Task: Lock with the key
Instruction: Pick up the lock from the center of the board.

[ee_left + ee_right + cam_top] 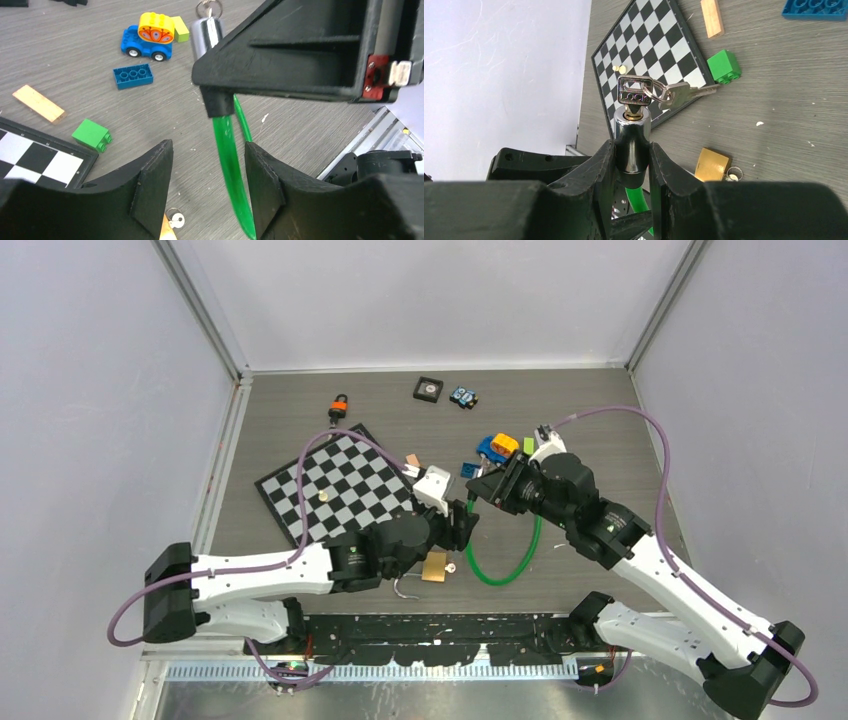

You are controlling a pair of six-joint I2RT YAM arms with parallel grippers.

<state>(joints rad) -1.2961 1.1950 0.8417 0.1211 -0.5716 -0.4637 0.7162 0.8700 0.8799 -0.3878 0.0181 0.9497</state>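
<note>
Two arms meet just right of the chessboard (340,485), where the right gripper (631,150) is clamped on the chrome lock barrel (631,132), held off the table with the key (634,92) already seated in its top (a spare key (689,92) dangles from the ring). The left gripper (207,165) is closing, about half open, astride the green cable (227,165) below the barrel, holding nothing. By the look of it, insertion is done and the turn of the key remains; whether the cable's end is home in the barrel cannot be told.
</note>
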